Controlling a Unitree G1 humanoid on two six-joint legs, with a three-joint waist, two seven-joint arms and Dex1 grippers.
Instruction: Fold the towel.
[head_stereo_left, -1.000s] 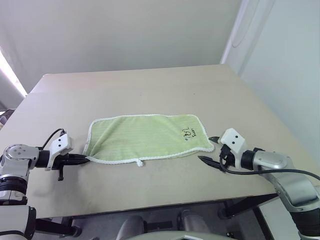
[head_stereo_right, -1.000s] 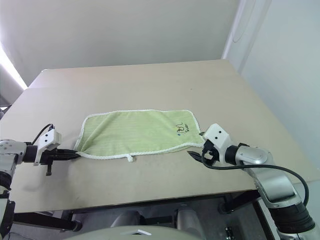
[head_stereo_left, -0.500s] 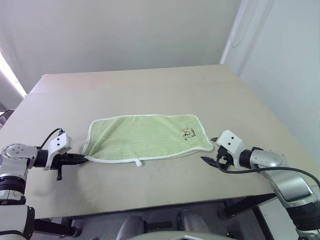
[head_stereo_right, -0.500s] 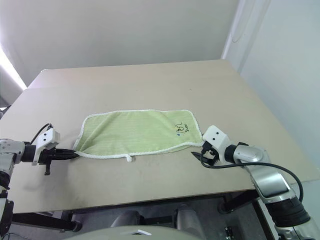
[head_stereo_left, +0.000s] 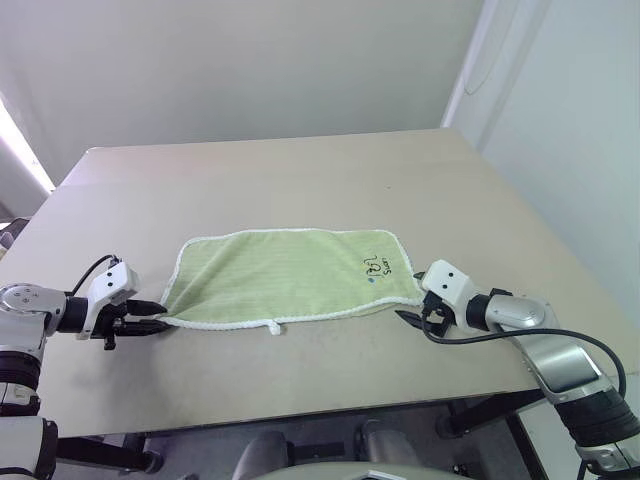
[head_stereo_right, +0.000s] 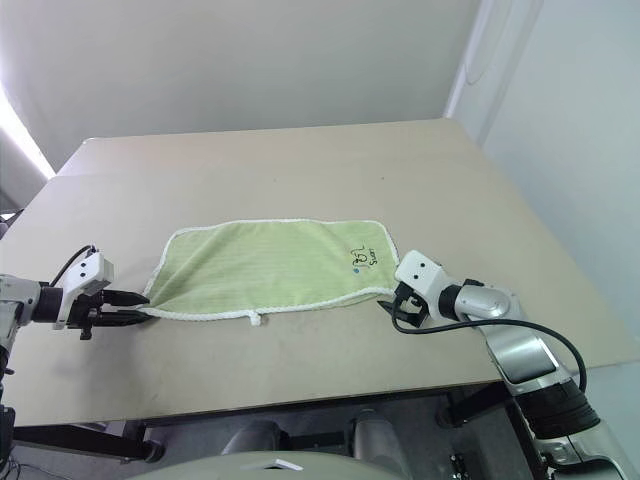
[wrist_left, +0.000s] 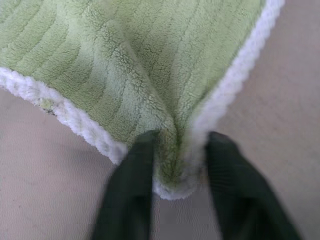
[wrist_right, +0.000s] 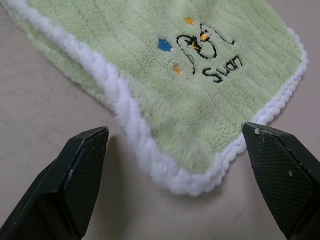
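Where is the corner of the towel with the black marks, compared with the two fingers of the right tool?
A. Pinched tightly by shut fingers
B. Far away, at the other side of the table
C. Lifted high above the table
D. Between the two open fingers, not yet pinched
D: in the right wrist view the towel corner lies flat in the wide gap of the right tool, touching neither finger.

Towel (head_stereo_left: 290, 277) flat on table (head_stereo_left: 300, 180), lengthwise left to right, near table's front edge. Scribbled marks (head_stereo_left: 378, 265) on towel's right end; loop tag (head_stereo_left: 277, 326) at front edge, about midway. Left gripper (head_stereo_left: 152, 315) at towel's front left corner, corner bunched between its fingers (wrist_left: 129, 195). Right gripper (head_stereo_left: 415, 300) at front right corner, fingers (wrist_right: 80, 170) either side of corner, apart from it.
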